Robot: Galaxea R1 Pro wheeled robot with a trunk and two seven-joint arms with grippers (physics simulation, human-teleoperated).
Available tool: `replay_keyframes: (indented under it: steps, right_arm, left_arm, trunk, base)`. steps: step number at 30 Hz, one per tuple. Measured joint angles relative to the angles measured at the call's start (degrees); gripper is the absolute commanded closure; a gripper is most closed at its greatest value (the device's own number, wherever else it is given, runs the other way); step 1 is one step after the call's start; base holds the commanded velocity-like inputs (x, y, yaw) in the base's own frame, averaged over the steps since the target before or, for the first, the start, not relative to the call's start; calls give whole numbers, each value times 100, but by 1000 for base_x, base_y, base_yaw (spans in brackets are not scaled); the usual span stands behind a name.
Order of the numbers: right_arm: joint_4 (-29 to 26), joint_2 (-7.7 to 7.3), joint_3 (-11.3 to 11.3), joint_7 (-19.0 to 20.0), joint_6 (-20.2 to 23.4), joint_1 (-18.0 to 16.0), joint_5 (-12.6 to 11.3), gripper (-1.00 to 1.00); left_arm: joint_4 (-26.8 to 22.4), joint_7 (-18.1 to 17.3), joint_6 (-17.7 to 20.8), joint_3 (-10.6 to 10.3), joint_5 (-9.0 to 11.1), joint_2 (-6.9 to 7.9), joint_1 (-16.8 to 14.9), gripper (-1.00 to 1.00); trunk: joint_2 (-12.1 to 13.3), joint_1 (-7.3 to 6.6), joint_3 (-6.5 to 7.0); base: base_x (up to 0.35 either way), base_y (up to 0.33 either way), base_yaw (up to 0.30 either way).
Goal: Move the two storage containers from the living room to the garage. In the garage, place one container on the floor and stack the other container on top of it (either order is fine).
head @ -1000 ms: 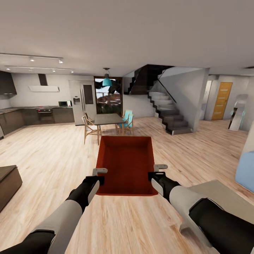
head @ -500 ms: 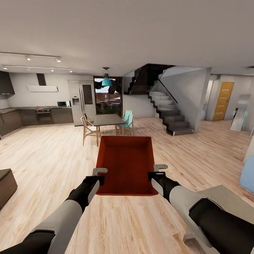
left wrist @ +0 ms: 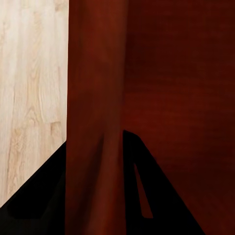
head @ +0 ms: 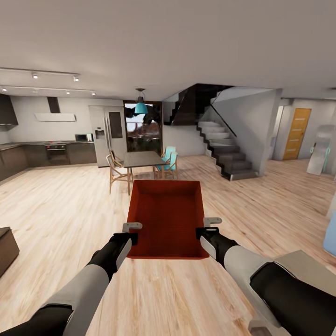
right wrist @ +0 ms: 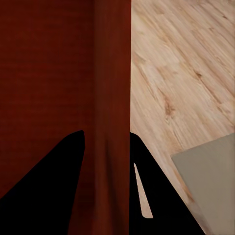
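One orange-red storage container (head: 168, 214) hangs level in front of me, above the light wood plank floor, held by both arms. My left gripper (head: 132, 232) is shut on its left wall (left wrist: 95, 112) near the close corner. My right gripper (head: 204, 229) is shut on the right wall (right wrist: 112, 98) in the same way. Each wrist view has the thin red wall running between two black fingers, one finger inside the bin and one outside. The bin is empty.
Ahead stand a dining table (head: 140, 159) with chairs, a kitchen (head: 56, 149) at the far left and a dark staircase (head: 224, 149) at the right. An orange door (head: 297, 134) is far right. A beige surface (head: 303, 263) lies low right, a dark cabinet (head: 7, 245) low left.
The whole picture has slid: the dark cabinet at the left and the blue object at the right have moved toward the edges, so the camera has advanced. The container and both grippers keep their hold.
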Motion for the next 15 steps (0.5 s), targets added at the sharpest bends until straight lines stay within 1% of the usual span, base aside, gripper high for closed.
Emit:
replay_keyframes:
  steps: [10,15]
  right_arm:
    - [1,1,-3,-2,27,2,19,100]
    - [2,2,-4,-2,36,2,24,100]
  left_arm:
    - [28,-5,-3,3,18,3,0,100]
    - [36,-15,-3,9,14,4,0,100]
  trunk:
    - [0,0,0]
    - [0,0,0]
  base:
    - [318,92,0]
    - [322,17,0]
